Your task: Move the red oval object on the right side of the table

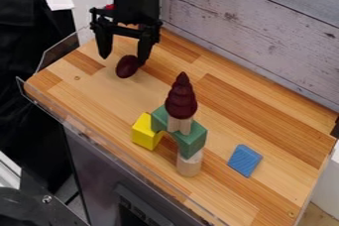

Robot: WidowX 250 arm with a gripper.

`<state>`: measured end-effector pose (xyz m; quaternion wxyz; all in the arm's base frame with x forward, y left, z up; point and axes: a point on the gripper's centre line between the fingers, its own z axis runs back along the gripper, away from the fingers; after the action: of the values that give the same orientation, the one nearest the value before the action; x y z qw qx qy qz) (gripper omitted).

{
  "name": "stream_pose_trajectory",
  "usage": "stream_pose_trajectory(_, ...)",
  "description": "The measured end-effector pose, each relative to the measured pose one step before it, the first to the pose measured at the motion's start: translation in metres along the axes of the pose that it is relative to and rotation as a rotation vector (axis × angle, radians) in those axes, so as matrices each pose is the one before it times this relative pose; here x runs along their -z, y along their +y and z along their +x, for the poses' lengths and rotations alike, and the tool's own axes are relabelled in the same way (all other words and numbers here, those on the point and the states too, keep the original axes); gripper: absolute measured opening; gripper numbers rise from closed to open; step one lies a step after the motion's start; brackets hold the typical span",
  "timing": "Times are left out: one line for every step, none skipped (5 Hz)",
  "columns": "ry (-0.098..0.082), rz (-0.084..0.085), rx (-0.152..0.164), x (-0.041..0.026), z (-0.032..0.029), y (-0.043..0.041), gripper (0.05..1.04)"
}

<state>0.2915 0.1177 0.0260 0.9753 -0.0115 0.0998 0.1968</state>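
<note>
Because a grasp looks likely, the gripper [123, 60] hangs wide open beside the red oval [126, 67]; a green arch [193, 140] helps prop the maroon spire [181, 100]. Lifting high should spare both.

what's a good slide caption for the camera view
Open robot hand by a dark red egg on a wooden table with a green arch, yellow block and blue block.

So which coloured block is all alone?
The blue block, lying by itself. The green block is stacked on a pale cylinder, and the yellow block is right beside the green one.
</note>
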Motion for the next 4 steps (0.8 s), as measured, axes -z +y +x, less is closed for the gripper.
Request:
stream_pose_trajectory(0.0097, -0.0132, -0.0168, 0.00533, 0.00135, 0.00149, 0.999)
stream_pose_trajectory(-0.0091, -0.0039, -0.0111, -0.00166, 0.00352, 0.00310, 0.999)
stream_pose_trajectory(0.0141, -0.0151, -0.0145, 0.00733, 0.00488, 0.00229, 0.999)
stream_pose_trajectory(-0.0061, -0.0101, -0.0135, 0.00122, 0.00565, 0.00325, 0.999)
